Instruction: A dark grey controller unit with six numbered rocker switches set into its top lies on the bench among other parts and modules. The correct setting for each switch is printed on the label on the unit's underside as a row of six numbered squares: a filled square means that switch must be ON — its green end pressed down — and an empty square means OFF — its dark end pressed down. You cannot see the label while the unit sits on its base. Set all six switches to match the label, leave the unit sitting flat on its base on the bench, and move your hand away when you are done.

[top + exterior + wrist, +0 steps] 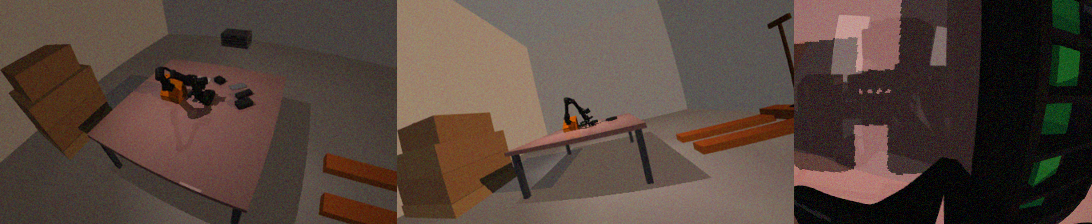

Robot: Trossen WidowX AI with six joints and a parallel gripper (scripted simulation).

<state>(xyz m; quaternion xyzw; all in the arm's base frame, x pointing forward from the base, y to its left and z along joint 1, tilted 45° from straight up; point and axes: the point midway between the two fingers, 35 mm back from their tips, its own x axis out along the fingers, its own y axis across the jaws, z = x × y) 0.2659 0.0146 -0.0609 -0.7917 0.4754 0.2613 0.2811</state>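
Observation:
The dark controller unit (1009, 100) fills the right side of the wrist view, its long dark side wall running up the picture. Green switch ends (1066, 65) show in a row along its far right; several are in view, but which ends are pressed down I cannot tell. Numbers and the underside label are not visible. My gripper (947, 165) is shut and empty, at the bottom of the wrist view, left of the unit's switch row. Whether it touches the unit I cannot tell. In the top view a black block, apparently the unit (207, 97), lies beside the arm's dark wrist.
The arm's orange base (173, 94) (571, 124) stands on the pink bench (224, 148) (549, 141). A small black part (219, 80), a light grey plate (238, 86) and two dark modules (243, 94) (244, 103) lie on the unit's far side from the base.

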